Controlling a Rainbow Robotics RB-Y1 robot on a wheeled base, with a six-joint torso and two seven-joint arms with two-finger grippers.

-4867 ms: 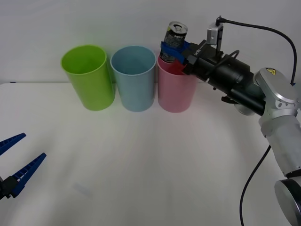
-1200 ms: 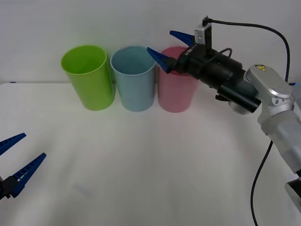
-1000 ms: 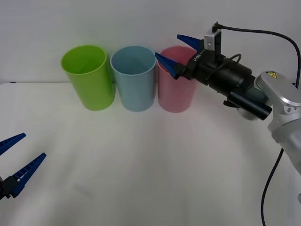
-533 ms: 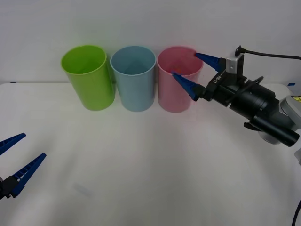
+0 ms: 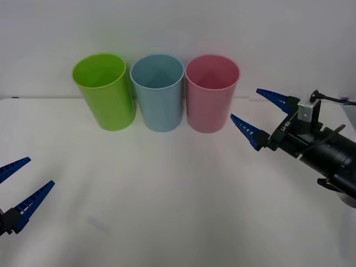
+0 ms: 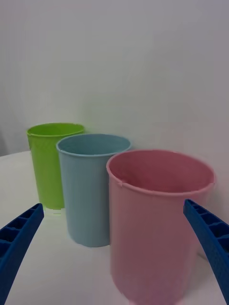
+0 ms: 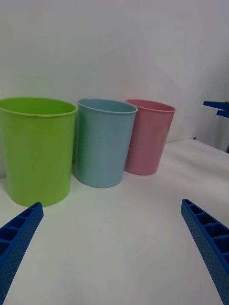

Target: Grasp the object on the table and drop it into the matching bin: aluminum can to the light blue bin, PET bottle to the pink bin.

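The aluminum can lies on no bare part of the table (image 5: 167, 189); likely binned already. Right claw (image 5: 260, 115) hangs released beside the pink bin (image 5: 211, 100), left claw (image 5: 16, 192) released, parked; next, retreat.

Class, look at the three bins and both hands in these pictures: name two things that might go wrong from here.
1. The right hand, open and about rim-high beside the pink bin, might clip and tip it if it swings sideways.
2. The bins stand packed together, so a knocked pink bin would likely push the light blue bin too.
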